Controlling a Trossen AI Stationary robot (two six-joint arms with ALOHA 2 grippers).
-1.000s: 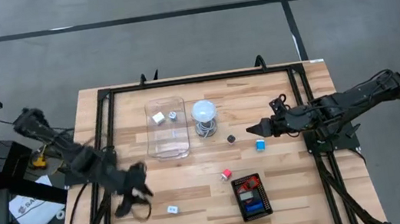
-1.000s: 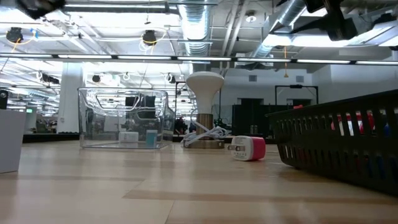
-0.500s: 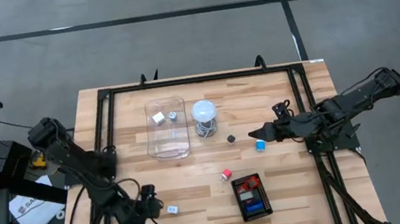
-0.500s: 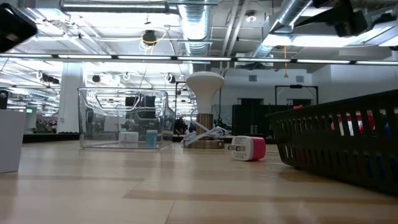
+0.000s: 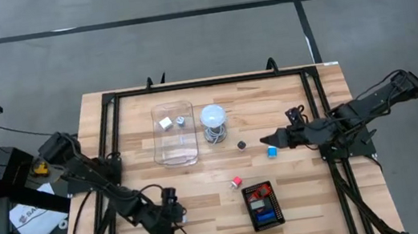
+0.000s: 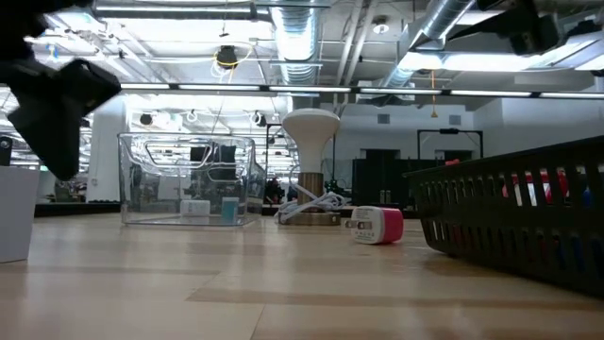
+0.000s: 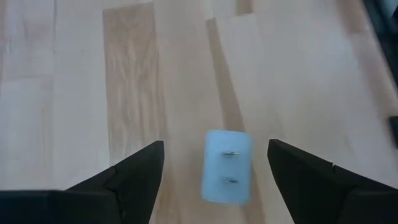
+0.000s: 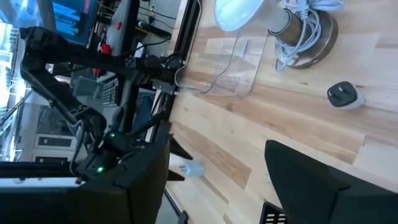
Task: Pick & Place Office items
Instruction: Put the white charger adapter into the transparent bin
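arms: dark, jointed, black cables | fingers [image 7: 134, 180]: black, wedge-shaped, tapering

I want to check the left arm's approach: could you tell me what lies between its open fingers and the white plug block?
Nothing: in the left wrist view, only bare wooden table separates the open left gripper from the white plug block, which sits centred between its fingers.

Scattered plug blocks [image 5: 236, 181] on table

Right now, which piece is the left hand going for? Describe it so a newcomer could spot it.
Start at the clear plastic box and come toward the table's front edge, where the left hand hangs open. Between its fingers lies a small white plug block, two metal prongs facing up, alone on bare wood, unlike the red and blue pieces.
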